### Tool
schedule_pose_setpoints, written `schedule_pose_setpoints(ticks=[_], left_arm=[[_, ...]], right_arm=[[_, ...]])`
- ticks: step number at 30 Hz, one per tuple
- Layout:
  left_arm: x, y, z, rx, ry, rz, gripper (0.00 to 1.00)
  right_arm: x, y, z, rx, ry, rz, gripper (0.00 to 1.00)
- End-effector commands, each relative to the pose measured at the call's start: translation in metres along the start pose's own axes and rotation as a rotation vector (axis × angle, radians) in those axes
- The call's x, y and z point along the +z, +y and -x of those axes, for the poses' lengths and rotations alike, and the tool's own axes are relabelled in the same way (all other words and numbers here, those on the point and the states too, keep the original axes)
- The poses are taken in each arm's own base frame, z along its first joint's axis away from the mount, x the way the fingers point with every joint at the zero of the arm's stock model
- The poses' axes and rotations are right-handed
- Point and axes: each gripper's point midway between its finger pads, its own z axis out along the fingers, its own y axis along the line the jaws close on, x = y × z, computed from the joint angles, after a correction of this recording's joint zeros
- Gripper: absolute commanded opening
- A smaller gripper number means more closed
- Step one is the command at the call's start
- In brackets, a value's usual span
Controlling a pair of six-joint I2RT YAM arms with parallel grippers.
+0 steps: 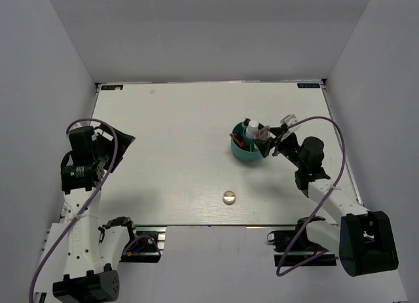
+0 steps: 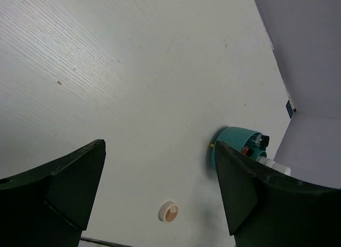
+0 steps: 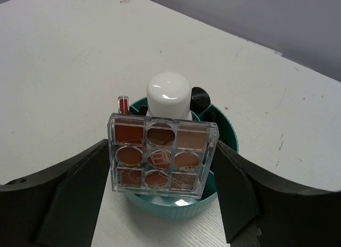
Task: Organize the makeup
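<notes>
A teal round divided cup (image 1: 245, 152) stands right of the table's middle; it also shows in the right wrist view (image 3: 176, 207) and the left wrist view (image 2: 232, 140). In it stand a white-capped bottle (image 3: 168, 95), a red stick (image 3: 123, 103) and a black stick (image 3: 200, 97). My right gripper (image 3: 162, 151) is shut on the square clear palette (image 3: 160, 153) of pink-brown pans. It holds the palette upright at the cup's near rim. A round metallic compact (image 1: 228, 197) lies on the table nearer the front, also in the left wrist view (image 2: 170, 211). My left gripper (image 2: 160, 145) is open and empty at the far left.
The white table (image 1: 183, 126) is walled by grey panels at the back and both sides. My left gripper (image 1: 121, 142) hangs over the table's left edge. My right gripper (image 1: 272, 138) sits just right of the cup.
</notes>
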Motion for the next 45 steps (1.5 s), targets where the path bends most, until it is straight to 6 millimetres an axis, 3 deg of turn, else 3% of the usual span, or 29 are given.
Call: schedule_pose_setpoints(ticks=[1, 26, 45], left_arm=[[0.001, -0.001, 0.004, -0.001, -0.019, -0.003, 0.93], [0.009, 0.0, 0.005, -0.006, -0.011, 0.002, 0.94], [0.008, -0.002, 0.007, -0.001, -0.012, 0.003, 0.94]], right_arm=[[0.002, -0.003, 0.018, -0.022, -0.085, 0.005, 0.0], [0.017, -0.003, 0.005, 0.044, -0.102, 0.06, 0.0], [0.014, -0.006, -0.009, 0.011, -0.096, 0.065, 0.0]])
